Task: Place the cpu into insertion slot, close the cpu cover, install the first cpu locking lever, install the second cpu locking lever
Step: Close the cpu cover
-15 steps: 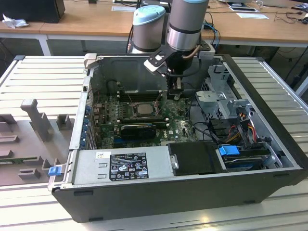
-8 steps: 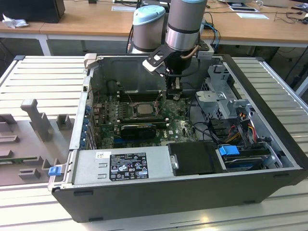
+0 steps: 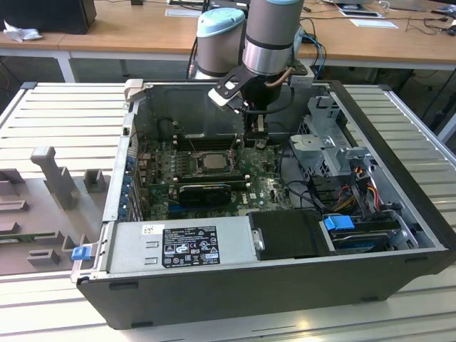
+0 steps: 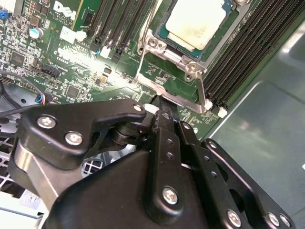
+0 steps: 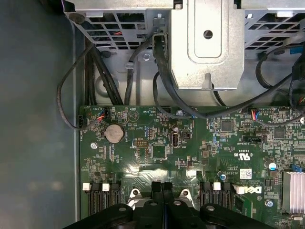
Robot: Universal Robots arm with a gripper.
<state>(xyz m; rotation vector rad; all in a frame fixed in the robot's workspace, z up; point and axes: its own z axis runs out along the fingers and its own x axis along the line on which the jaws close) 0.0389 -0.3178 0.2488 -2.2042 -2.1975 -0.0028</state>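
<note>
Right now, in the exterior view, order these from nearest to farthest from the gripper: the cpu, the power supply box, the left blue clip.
1. The cpu, close beside the gripper.
2. The power supply box, toward the camera.
3. The left blue clip, far out at a corner.

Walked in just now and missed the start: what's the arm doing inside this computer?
The arm's gripper is down inside the open computer case, just above the motherboard. The cpu is already seated, with the cpu cover still open beside it. The fingers look shut, their tips at the edge of the raised cover.
</note>
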